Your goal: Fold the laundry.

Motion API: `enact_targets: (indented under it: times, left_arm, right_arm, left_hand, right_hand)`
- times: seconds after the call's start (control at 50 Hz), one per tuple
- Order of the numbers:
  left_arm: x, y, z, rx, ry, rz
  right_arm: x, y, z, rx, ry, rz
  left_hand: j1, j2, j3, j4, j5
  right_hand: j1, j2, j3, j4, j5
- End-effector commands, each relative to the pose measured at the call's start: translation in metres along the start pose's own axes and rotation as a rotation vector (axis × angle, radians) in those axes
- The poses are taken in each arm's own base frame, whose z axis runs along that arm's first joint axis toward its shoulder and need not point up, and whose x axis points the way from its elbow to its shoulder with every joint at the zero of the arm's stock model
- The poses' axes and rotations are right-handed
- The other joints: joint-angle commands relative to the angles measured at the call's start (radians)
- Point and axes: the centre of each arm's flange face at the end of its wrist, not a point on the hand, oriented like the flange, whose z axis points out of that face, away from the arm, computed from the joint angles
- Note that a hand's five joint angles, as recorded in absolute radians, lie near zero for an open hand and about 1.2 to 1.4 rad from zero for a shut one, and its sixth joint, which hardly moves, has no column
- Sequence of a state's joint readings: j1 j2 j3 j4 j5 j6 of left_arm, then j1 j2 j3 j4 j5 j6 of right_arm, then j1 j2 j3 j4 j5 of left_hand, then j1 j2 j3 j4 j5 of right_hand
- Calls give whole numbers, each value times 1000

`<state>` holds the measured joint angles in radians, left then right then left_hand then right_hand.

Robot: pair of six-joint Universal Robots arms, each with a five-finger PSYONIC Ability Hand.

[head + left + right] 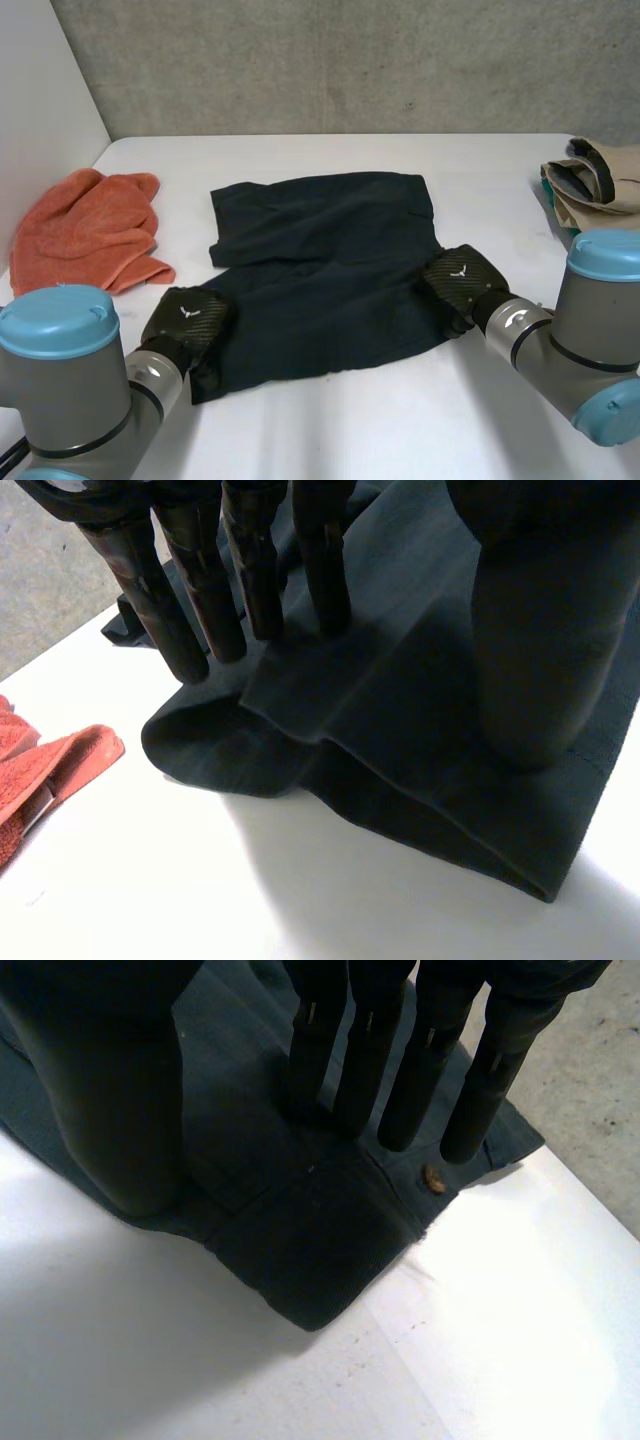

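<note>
While held open, left hand and right hand press the shorts — ungripped.

Right hand, fingers straight, pressing dark garment just beside its brass button, thumb farther from the button, white table near the button.

Dark shorts flat on white table; orange towel crumpled at left, beige garment bunched at right
</note>
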<state>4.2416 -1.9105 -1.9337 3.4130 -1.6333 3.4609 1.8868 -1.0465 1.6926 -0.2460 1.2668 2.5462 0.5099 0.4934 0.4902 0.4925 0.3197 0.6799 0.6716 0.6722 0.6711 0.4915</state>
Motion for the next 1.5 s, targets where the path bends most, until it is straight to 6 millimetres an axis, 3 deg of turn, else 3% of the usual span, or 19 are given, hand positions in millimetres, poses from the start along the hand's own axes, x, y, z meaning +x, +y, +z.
enact_targets:
  times: [0.02,0.04,0.08,0.1,0.18,0.34,0.54,0.66,0.8,0.88,0.94,1.02,1.24,1.28,1.32,1.36,1.4,1.42,1.5]
  left_arm:
    - [4,4,3,-11,11,16]
    - [4,4,3,-11,11,14]
    - [5,4,2,-6,15,16]
    - [5,2,1,-1,15,16]
    - [4,-13,-12,58,13,19]
    - [-3,-41,-59,158,4,21]
    - [24,-13,-141,-230,332,89]
    - [29,-16,-155,-268,396,120]
    - [29,-40,-120,-40,330,227]
    - [26,-54,-62,126,185,262]
    - [21,-59,-37,175,113,274]
    - [-1,-74,22,259,-34,292]
    - [-19,-113,104,414,-149,268]
    - [-22,-125,115,463,-176,264]
    - [-32,-156,124,582,-238,253]
    - [-42,-183,125,688,-293,239]
    - [-58,-227,116,879,-389,218]
    - [-62,-239,112,932,-417,208]
    - [-78,-287,81,1204,-504,109]
  right_arm:
    - [0,2,4,3,5,-5]
    - [0,1,3,3,5,-5]
    - [3,2,3,2,13,-4]
    - [3,2,2,1,15,-2]
    - [5,0,-3,-4,28,1]
    - [14,-37,-49,-5,33,-36]
    - [11,-38,-123,-307,-155,-168]
    - [3,-32,-151,-434,-306,-211]
    - [12,-34,-134,-359,-216,-234]
    - [28,-28,-100,-298,-103,-168]
    - [38,-23,-72,-269,-45,-139]
    - [51,-32,-43,-205,70,-139]
    - [70,-57,24,-16,265,-205]
    - [81,-71,40,68,328,-232]
    - [92,-87,49,146,386,-248]
    - [113,-122,55,300,497,-276]
    - [129,-149,53,418,585,-288]
    - [141,-174,48,541,660,-291]
    - [158,-221,29,824,783,-251]
  left_hand:
    - [401,418,421,419,417]
    - [510,526,530,527,525]
    - [864,880,884,881,880]
    - [886,903,906,904,902]
    - [886,903,906,904,902]
    - [886,903,906,904,902]
    - [886,903,906,904,902]
    - [886,903,906,904,902]
    - [886,903,906,904,902]
    - [886,903,906,904,902]
    - [886,903,906,904,902]
    - [886,903,906,904,902]
    - [886,903,906,904,902]
    - [886,903,906,904,902]
    - [886,903,906,904,902]
    - [886,903,906,904,902]
    - [886,903,906,904,902]
    - [886,903,906,904,902]
    - [886,903,906,904,902]
  right_hand:
    - [376,384,384,385,390]
    - [653,661,661,662,667]
    - [716,725,724,725,730]
    - [716,725,724,725,730]
    - [716,725,724,725,730]
    - [716,725,724,725,730]
    - [716,725,724,725,730]
    - [716,725,724,725,730]
    - [716,725,724,725,730]
    - [716,725,724,725,730]
    - [716,725,724,725,730]
    - [716,725,724,725,730]
    - [716,725,724,725,730]
    - [716,725,724,725,730]
    - [716,725,724,725,730]
    - [716,725,724,725,730]
    - [716,725,724,725,730]
    - [716,725,724,725,730]
    - [716,725,724,725,730]
